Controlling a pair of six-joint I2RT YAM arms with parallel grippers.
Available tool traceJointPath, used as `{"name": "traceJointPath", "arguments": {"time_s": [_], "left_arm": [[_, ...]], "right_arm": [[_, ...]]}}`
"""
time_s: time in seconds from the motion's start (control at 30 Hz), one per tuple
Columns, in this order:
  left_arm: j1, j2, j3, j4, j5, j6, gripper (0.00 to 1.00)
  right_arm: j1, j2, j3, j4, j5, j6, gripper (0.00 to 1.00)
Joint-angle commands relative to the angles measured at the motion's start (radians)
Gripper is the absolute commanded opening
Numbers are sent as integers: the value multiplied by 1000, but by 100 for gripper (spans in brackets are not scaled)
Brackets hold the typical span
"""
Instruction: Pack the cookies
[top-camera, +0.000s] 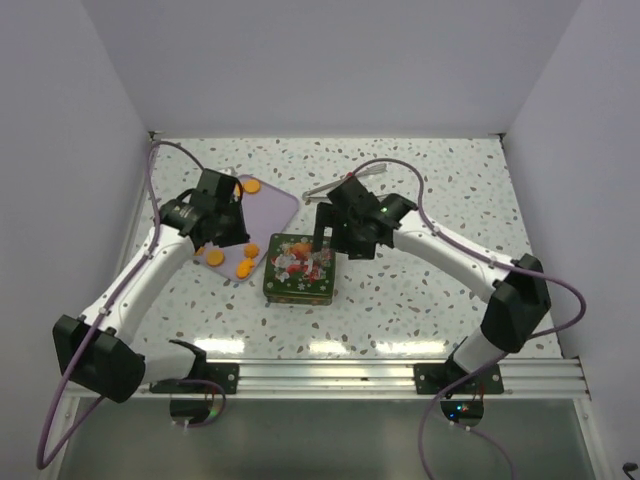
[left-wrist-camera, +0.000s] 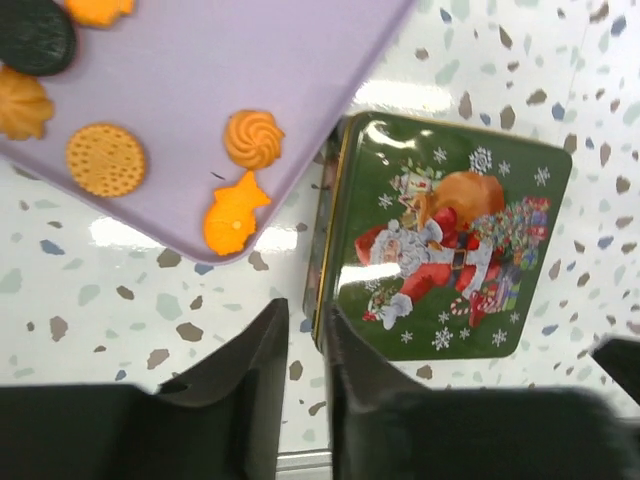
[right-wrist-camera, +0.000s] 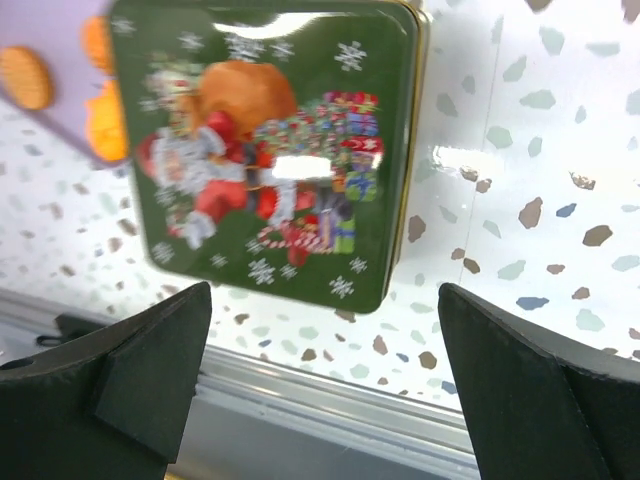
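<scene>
Far left: left gripper (left-wrist-camera: 307, 320) poised above the speckled table (top-camera: 420, 300), just off the near corner of a lilac tray (left-wrist-camera: 250, 60). Fingers (left-wrist-camera: 265, 380) parted by only a sliver, with nothing pinched between.

On the tray, the cookies (left-wrist-camera: 253, 138), all lying loose:
- an orange swirl and an orange fish-shaped one (left-wrist-camera: 235, 215) close to the near edge
- a round dotted biscuit (left-wrist-camera: 105, 158) further in
- a black one (left-wrist-camera: 35, 35) at the far side
- two more golden pieces cut off by the frame

From above, about six orange ones visible on the tray around the left arm.

Next to the right, at the tray's corner, a green Christmas tin (top-camera: 298, 270) flat on the table, Santa lid on. Touching the tray or merely beside it, hard to say from these angles.

Further right, right gripper (right-wrist-camera: 325, 295) hanging directly over the tin, spread wide, one finger to each side of the lid in the wrist view, gripping nothing and clear of the metal.
</scene>
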Motion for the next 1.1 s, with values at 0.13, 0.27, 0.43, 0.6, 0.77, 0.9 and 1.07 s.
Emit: {"name": "traceJointPath", "arguments": {"time_s": [0.13, 0.27, 0.43, 0.6, 0.77, 0.9, 1.07], "left_arm": [[47, -89, 77, 1, -191, 36, 55], [52, -102, 74, 58, -275, 38, 72], [53, -185, -16, 179, -491, 12, 87], [53, -367, -271, 566, -632, 129, 94], [55, -487, -632, 869, -781, 229, 93], [65, -447, -754, 974, -904, 214, 100], [87, -300, -853, 1166, -915, 254, 100]], "right_arm": [[6, -274, 0, -31, 41, -88, 99], [6, -425, -88, -8, 76, -117, 99], [6, -580, -158, -34, 115, -145, 99], [6, -719, -157, -96, 173, -183, 99], [6, -801, -135, -130, 205, -228, 99], [6, -849, -134, -168, 240, -221, 99], [4, -881, -142, -207, 316, -205, 99]]}}
